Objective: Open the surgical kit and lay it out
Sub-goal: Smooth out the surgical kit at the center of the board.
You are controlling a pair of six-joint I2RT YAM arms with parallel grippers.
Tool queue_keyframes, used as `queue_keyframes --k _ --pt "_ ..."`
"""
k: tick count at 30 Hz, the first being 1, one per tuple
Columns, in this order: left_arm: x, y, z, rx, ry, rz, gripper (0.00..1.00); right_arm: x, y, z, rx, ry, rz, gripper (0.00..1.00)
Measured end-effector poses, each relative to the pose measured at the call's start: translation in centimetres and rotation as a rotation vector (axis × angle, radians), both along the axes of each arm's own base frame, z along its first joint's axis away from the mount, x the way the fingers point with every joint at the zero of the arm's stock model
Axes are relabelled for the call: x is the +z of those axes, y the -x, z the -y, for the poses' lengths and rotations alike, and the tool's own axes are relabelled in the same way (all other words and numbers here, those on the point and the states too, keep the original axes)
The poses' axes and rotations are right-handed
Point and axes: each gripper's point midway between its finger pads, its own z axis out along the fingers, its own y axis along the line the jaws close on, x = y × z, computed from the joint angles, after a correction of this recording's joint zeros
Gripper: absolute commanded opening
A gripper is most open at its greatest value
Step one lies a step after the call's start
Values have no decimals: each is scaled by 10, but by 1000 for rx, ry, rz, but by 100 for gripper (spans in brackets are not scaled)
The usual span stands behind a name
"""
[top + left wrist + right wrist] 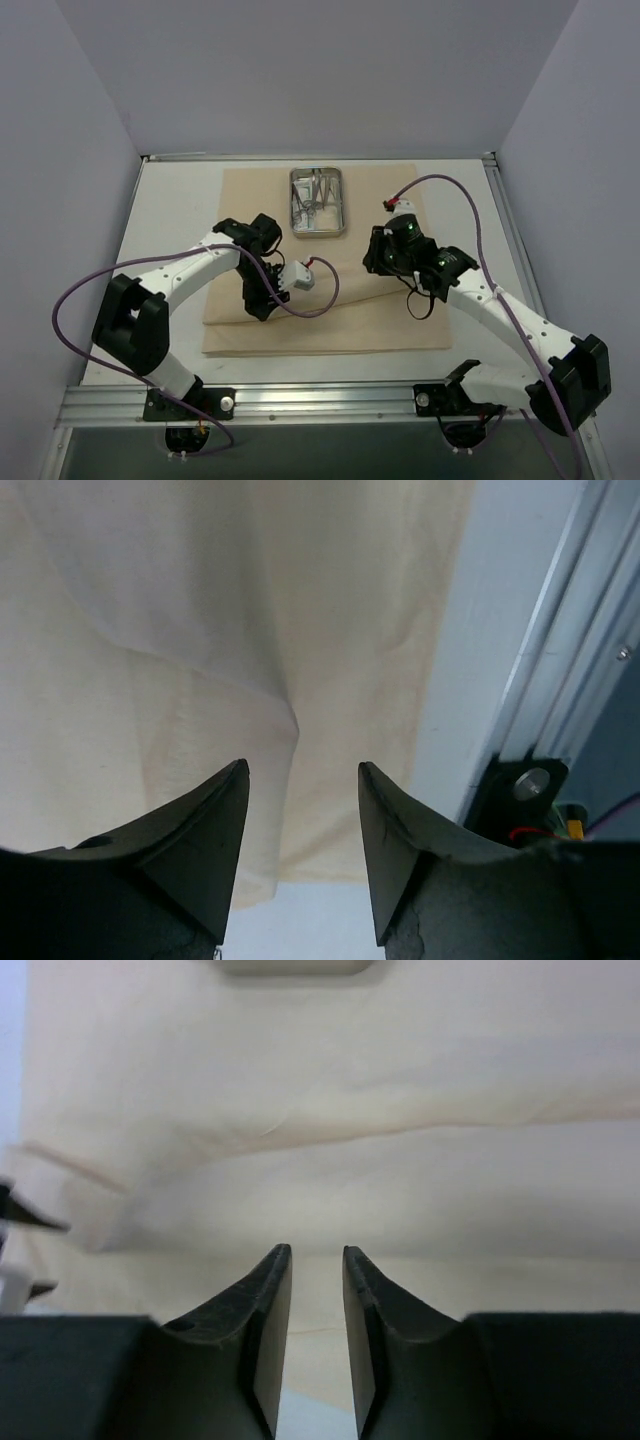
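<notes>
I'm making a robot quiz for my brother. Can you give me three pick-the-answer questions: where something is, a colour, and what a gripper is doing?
1. Where is the steel tray?
A) on the far part of the cloth
B) on the floor
C) in a gripper
2. What colour is the cloth?
A) blue
B) beige
C) green
3. How is the left gripper?
A) shut on the cloth
B) shut on the tray
C) open, holding nothing
Answers: 1 A, it sits on the cloth, far middle; 2 B, beige in every view; 3 C, fingers apart, nothing between.
</notes>
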Motion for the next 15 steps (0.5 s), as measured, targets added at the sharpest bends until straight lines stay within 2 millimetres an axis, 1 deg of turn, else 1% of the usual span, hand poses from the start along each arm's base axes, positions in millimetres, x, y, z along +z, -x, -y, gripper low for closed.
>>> queue_keyframes --k 1,2,3,4,5,6,7,8,9,10,11,12,13,15 --pt "1 8 0 -27 -6 -20 57 0 -12 12 -38 21 0 30" --pt "2 15 -1 -49 -13 -40 58 -1 -24 24 -78 42 -4 38" --pt "4 20 -3 -65 -17 -56 59 -3 -35 36 -115 64 -12 42" --pt "7 24 -5 -74 -16 -69 59 -5 -45 48 -147 87 -19 51" --pt "11 26 -6 -74 -9 -76 59 -8 -57 64 -193 105 -29 53" --pt "17 25 -7 -66 4 -75 64 -12 -66 77 -223 123 -38 55" --pt "23 21 -7 -44 22 -66 66 -16 -74 90 -254 138 -48 57" --pt "30 14 -7 -10 41 -48 67 -21 -80 104 -287 151 -62 58" --pt "36 2 -9 53 63 -23 67 -27 -84 118 -320 162 -81 58" --pt "43 -15 -15 139 76 16 67 -33 -88 130 -345 170 -101 59" --pt "46 -28 -20 197 77 48 67 -40 -90 141 -368 176 -122 59" --pt "47 -48 -31 291 70 90 67 -47 -91 150 -390 181 -145 59" --pt "46 -62 -41 362 56 116 70 -57 -91 158 -405 184 -175 59" --pt "37 -80 -58 477 16 132 72 -75 -84 164 -410 195 -226 59"
